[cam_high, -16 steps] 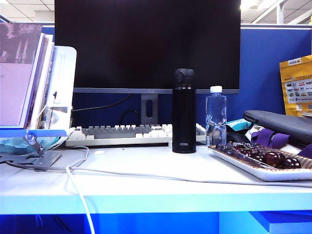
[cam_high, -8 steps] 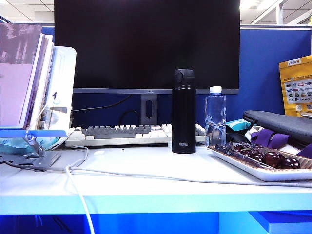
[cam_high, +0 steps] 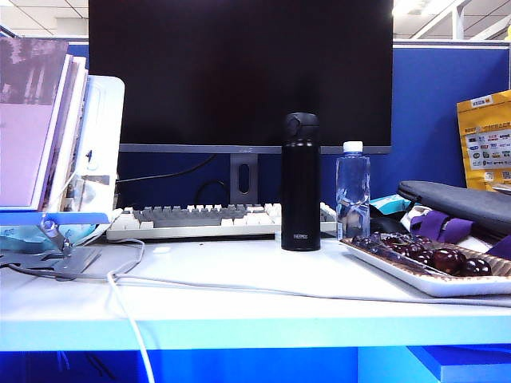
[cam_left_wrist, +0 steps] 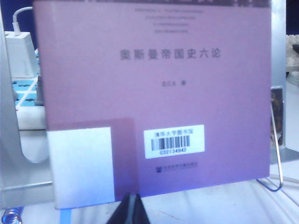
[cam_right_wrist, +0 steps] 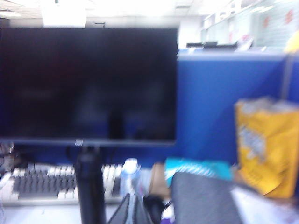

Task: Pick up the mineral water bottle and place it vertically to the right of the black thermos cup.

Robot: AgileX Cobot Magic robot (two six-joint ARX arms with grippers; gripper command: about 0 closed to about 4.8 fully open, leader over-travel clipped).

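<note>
Two upright containers stand side by side near the middle of the white desk point(cam_high: 239, 279): the black thermos cup point(cam_high: 301, 182) and, just to its right with a narrow gap between them, the mineral water bottle point(cam_high: 353, 190), cap up. Behind them run a keyboard point(cam_high: 200, 219) and a large dark monitor point(cam_high: 239, 72). Close on the bottle's right sits a tray of dark fruit point(cam_high: 431, 267), its near corner just in front of the bottle's base, with a grey pouch point(cam_high: 459, 199) beyond it. The broadest bare stretch of desk lies in front of the thermos cup and to its left, crossed by a white cable point(cam_high: 128, 319). A book stand point(cam_high: 68, 159) crowds the left edge.

Neither arm shows in the exterior view. The right gripper point(cam_right_wrist: 134, 211) has its fingers clenched together, holding nothing; in its blurred wrist view the bottle point(cam_right_wrist: 129, 176) and thermos cup point(cam_right_wrist: 90, 186) stand beyond the fingertips, apart from them. The left gripper point(cam_left_wrist: 131, 211) also has its fingers pressed together with nothing between them, facing a purple book point(cam_left_wrist: 154, 93) on the stand, well away from the bottle.
</note>
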